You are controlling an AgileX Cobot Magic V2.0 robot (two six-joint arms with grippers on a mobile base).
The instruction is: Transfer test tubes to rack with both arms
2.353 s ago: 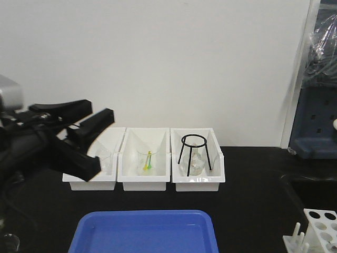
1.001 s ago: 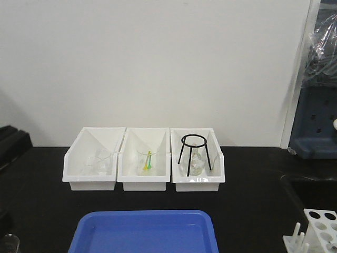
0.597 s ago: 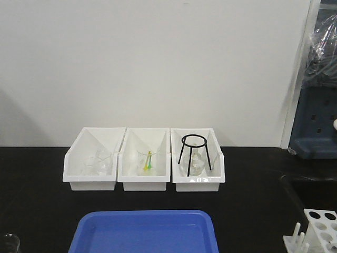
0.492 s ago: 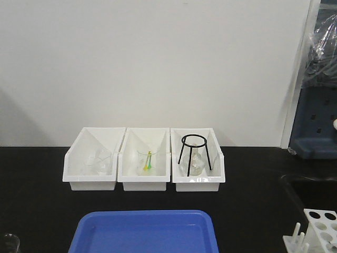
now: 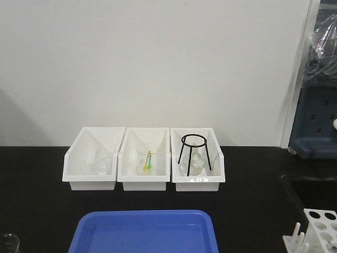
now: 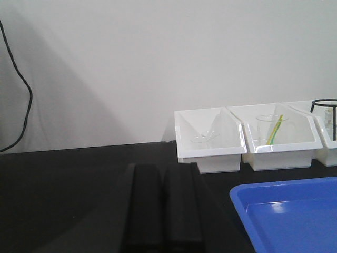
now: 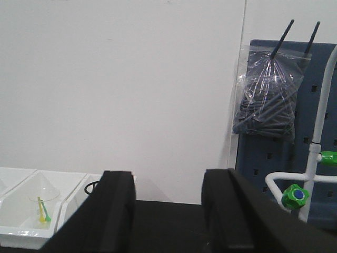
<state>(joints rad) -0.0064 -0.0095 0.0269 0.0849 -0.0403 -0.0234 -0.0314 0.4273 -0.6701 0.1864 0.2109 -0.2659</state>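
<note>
— Where are the grippers?
— Left gripper level above the black bench, fingers together. Right gripper level, fingers wide, holding nothing.
— The rack?
— Bench's front right corner.

White bins, white rack, blue tray, black tripod, black tabletop, yellow and green sticks, green valve knob with blue centre.
</note>
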